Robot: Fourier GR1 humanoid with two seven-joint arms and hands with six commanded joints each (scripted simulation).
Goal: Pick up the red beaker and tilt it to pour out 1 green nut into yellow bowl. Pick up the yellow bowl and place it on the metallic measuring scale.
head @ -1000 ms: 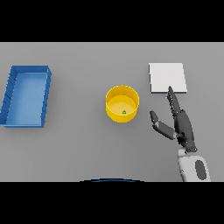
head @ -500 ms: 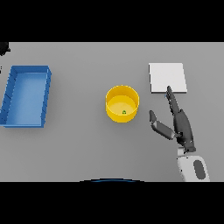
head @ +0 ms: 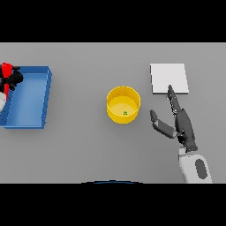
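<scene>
The round yellow bowl [head: 123, 104] with a tiny green nut [head: 125, 113] inside sits on the smooth grey surface [head: 88, 145] between the blue box tray [head: 44, 101] and flat square scale [head: 169, 78], the right hand [head: 181, 126] open beside it, the left hand [head: 12, 79] curled round the red beaker [head: 6, 69].

There is a single view, taken from the robot's head and looking steeply down onto the flat grey bench [head: 88, 150]. It sits high enough to take in a wide stretch of the surface. The blue rectangular tray [head: 42, 95] lies at the left edge, partly cut off by the frame. The round yellow bowl [head: 123, 104] sits near the middle. The flat square metallic scale [head: 169, 78] lies farther off to the right. The right arm enters from the near right edge. No second view overlaps this one.
</scene>
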